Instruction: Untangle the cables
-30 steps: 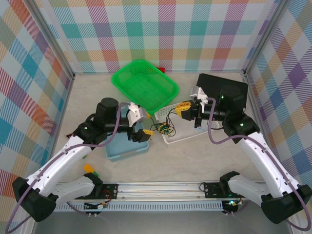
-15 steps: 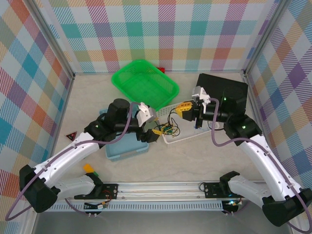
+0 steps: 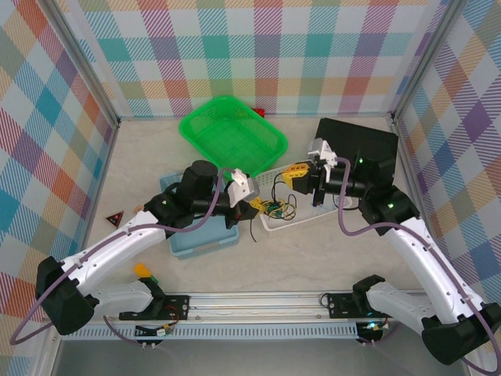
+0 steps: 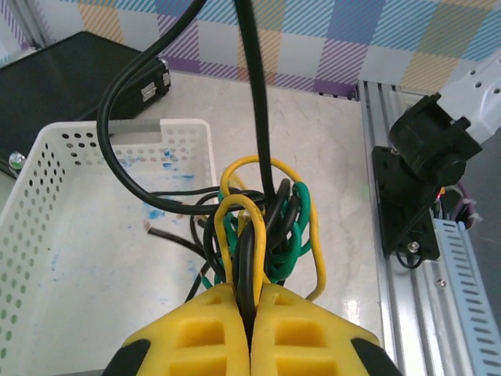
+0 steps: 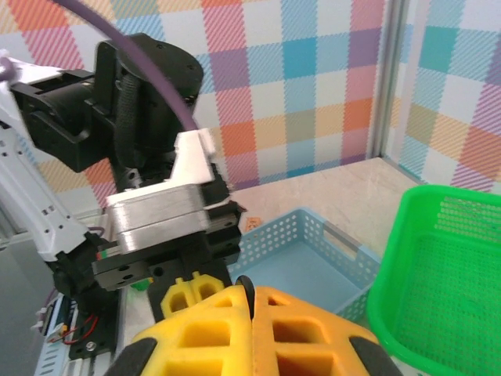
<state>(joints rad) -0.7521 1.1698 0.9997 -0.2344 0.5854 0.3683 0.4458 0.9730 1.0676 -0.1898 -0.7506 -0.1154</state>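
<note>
"Over the white tray (image 3: pixel 309 219), where's the cable knot (image 3: pixel 274 209)?"

"Clamped in the shut left gripper (image 3: pixel 257 205). The right gripper (image 3: pixel 296 174), at its one o'clock, pinches the black strand (image 4: pixel 254 94) running between them."

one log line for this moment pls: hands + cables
left hand: shut on cable knot | right hand: shut on black cable | knot: tangled, at white tray edge

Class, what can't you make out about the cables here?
Left wrist view: black cable runs off the top edge, end unseen.
Top view: crossings within the knot, too small.
Right wrist view: the strand the right gripper pinches, hidden by its jaws except a dark sliver.
</note>
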